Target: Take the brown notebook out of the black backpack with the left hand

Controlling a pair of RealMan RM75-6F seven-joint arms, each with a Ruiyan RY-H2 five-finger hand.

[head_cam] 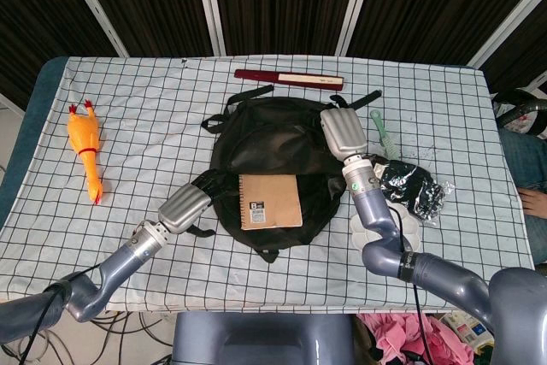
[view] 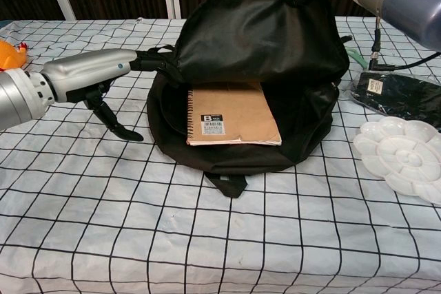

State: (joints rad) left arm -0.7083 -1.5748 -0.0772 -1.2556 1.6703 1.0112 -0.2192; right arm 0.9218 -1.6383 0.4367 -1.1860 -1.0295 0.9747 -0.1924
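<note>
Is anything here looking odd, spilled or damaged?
Nothing looks spilled or damaged. The black backpack lies open, its flap held up by the right hand, with the brown notebook resting flat in the opening. The left hand is beside it.

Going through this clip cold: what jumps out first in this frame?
The black backpack at mid-table, its flap held up by the right hand, showing the brown notebook lying in the opening. The left hand reaches in at the bag's left edge, not yet holding the notebook. A yellow rubber chicken lies far left.
</note>
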